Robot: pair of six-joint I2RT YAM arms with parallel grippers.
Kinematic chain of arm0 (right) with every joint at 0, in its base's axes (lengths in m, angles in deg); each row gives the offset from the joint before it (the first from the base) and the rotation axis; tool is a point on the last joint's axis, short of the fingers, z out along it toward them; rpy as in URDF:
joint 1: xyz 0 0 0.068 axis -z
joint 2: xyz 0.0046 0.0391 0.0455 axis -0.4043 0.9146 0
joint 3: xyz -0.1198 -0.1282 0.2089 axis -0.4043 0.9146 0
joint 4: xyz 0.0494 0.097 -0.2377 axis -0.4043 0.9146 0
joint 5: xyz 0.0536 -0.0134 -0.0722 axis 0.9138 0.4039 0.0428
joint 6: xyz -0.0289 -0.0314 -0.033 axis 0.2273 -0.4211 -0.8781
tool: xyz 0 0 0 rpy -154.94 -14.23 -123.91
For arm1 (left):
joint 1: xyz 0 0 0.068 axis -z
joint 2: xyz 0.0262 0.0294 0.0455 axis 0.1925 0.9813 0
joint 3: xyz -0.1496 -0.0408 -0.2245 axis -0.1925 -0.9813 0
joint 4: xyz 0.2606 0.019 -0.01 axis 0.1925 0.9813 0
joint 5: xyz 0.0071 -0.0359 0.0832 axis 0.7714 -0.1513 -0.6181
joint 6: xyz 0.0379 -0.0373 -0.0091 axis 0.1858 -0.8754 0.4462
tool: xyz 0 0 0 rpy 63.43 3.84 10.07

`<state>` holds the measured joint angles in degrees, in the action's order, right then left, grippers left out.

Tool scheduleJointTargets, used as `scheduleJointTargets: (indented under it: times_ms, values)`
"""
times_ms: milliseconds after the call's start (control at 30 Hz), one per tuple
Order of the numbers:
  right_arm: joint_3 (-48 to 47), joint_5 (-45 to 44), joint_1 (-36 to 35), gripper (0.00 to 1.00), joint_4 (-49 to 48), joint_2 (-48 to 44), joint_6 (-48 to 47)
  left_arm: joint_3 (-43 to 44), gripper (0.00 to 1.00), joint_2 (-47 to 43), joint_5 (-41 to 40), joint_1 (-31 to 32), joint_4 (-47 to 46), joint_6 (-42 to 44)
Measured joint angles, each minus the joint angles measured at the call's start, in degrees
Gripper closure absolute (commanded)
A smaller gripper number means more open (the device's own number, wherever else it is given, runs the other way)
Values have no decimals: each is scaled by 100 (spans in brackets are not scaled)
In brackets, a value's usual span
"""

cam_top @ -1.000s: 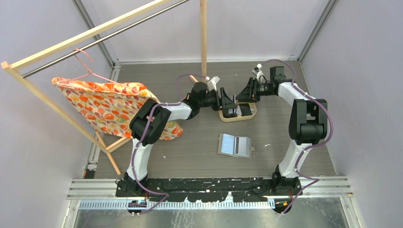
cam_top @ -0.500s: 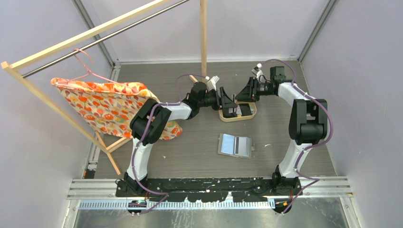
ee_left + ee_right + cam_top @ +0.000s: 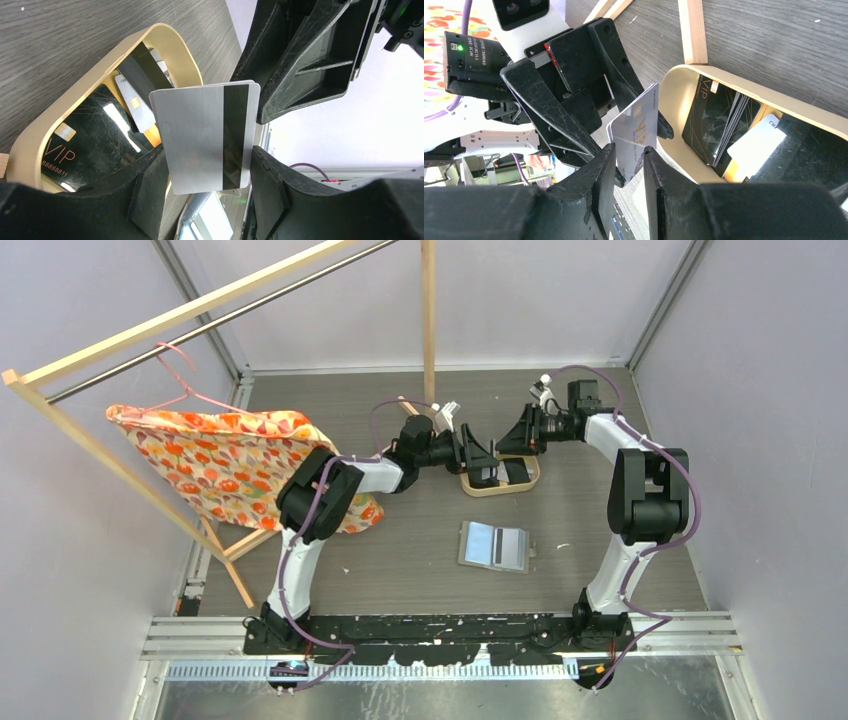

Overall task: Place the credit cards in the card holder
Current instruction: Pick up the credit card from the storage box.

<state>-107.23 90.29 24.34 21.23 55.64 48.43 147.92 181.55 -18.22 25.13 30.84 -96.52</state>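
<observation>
1. left hand (image 3: pixel 205 167) is clamping a silver card (image 3: pixel 200 135) across its long edges, above the tray (image 3: pixel 165 40).
2. right hand (image 3: pixel 626 160) is straddling the card's far end with narrow jaws; cannot tell if it is gripping.
3. card holder (image 3: pixel 493 546) is lying open, well apart on the near side.

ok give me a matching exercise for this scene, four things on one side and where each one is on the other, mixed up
Things:
1. silver striped card
2. black vip card
3. card holder
4. floral cloth

Places:
a. lying open on the table
b. hanging from a pink hanger
c. inside the wooden tray
d. held up in the left gripper

Pairs: 1-d, 2-c, 3-a, 4-b
</observation>
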Motion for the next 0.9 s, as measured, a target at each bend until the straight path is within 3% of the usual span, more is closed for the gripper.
scheduleJointTargets:
  times_ms: [333, 900]
  values:
    - [0, -199, 0, 68, 111, 0, -17, -22, 42, 111, 146, -39, -468, -310]
    - [291, 514, 74, 44, -868, -42, 660, -24, 43, 262, 328, -94, -988, -697]
